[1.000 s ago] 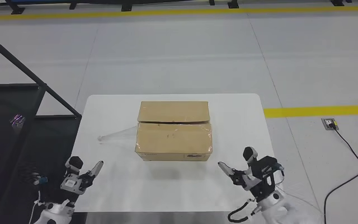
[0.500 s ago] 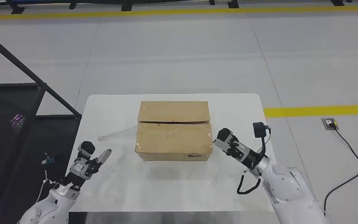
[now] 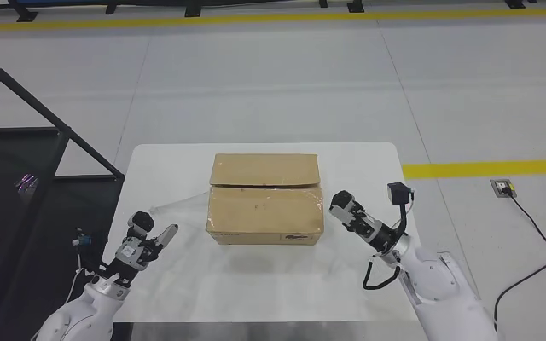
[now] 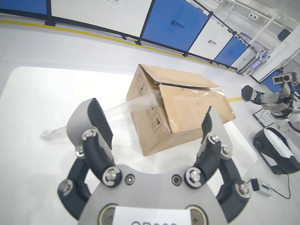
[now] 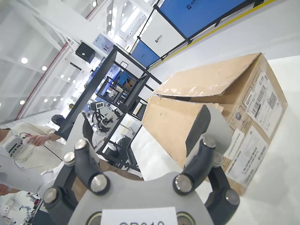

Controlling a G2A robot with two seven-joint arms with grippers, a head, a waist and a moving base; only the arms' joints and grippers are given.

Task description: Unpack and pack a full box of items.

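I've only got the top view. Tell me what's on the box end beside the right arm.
Observer: In the right wrist view, white printed labels are stuck across that end of the box.
Operator: Now give me the flaps as seen from the side.
Observer: In the left wrist view they are shut but not flush. The far flap sits slightly above the near flap, with a dark gap along the seam.
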